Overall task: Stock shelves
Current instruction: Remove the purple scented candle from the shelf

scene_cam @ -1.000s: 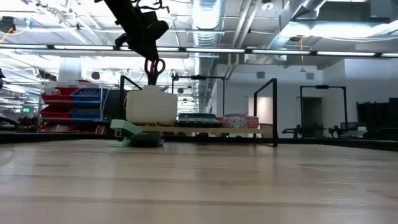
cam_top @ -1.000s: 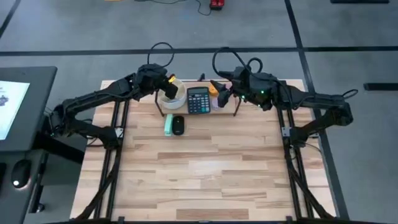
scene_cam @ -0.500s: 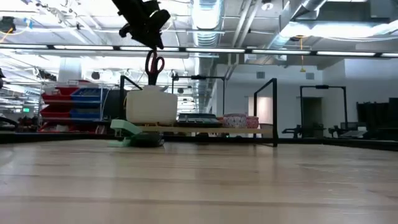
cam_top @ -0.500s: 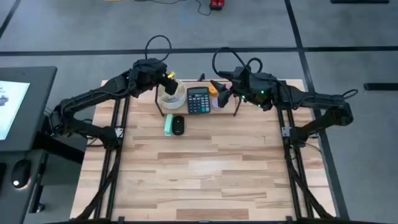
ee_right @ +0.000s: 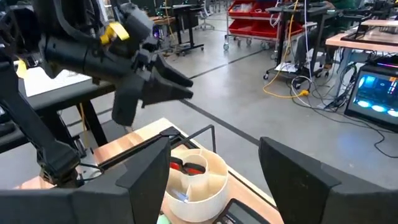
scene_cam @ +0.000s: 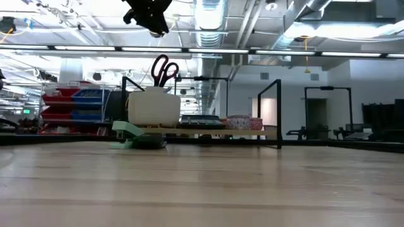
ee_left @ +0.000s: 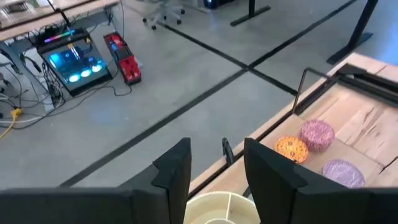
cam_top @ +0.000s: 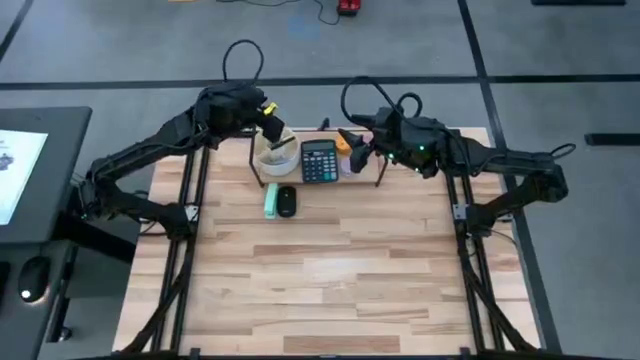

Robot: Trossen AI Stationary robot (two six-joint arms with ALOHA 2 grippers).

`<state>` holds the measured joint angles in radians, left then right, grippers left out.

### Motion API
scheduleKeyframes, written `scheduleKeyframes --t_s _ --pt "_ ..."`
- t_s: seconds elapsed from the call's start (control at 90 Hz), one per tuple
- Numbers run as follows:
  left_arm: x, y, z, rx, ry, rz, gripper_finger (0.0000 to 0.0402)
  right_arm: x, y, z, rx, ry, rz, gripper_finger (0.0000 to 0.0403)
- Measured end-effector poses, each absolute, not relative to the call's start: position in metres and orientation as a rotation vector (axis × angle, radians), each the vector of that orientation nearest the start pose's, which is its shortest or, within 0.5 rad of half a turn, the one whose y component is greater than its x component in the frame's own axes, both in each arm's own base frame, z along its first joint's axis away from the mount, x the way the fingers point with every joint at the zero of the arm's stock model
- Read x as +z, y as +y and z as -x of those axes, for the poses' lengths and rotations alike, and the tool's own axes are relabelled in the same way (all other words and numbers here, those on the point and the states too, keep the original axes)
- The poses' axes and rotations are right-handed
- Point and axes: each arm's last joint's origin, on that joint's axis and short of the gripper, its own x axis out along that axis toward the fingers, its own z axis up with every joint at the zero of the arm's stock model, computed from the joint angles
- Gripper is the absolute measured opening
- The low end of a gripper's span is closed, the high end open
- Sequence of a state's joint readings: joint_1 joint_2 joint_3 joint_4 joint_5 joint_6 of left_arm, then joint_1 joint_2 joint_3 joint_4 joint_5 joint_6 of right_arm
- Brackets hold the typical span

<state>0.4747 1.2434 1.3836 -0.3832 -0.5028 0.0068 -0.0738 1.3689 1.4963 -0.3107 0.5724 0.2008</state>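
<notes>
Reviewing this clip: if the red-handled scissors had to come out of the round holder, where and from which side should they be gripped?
Grip the red handle loops, coming straight down from above. The scissors stand blades-down in the cream holder, leaning slightly, so only the loops clear its rim and its wall blocks a sideways approach. The left gripper, fingers open, is higher up nearby.

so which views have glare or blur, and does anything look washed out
Low view: bright ceiling lights wash out the top, the near tabletop is soft, and the scissors in the cream organizer cup are backlit. High view: evenly lit. Left wrist view: the computer case glows blue. Right wrist view: its near fingers are blurred.
</notes>
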Motion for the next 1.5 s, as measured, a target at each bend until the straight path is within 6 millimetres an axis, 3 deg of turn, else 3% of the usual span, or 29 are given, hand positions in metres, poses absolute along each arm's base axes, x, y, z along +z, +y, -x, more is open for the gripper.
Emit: scheduleKeyframes --t_s 0.356,0.756,1.111,1.3,1.5 --pt "0.437 0.116 -0.226 0.883 0.249 0.035 0.0125 0.437 -0.038 -0.291 -0.66 0.1 -0.149 0.0233" --pt "0.435 0.08 -0.232 0.517 0.259 0.149 0.0125 0.444 -0.042 -0.292 -0.631 0.063 -0.079 0.0233" --pt "0.424 0.053 -0.211 0.571 0.164 0.16 0.0125 0.469 -0.067 -0.282 -0.474 0.007 -0.094 0.0233" --pt "0.415 0.042 -0.199 0.487 0.089 0.182 0.0125 0.475 -0.081 -0.277 -0.459 0.127 -0.1 0.0233" --pt "0.404 0.035 -0.181 0.47 0.042 0.239 0.0125 0.47 -0.091 -0.294 -0.44 0.33 -0.076 0.0233"
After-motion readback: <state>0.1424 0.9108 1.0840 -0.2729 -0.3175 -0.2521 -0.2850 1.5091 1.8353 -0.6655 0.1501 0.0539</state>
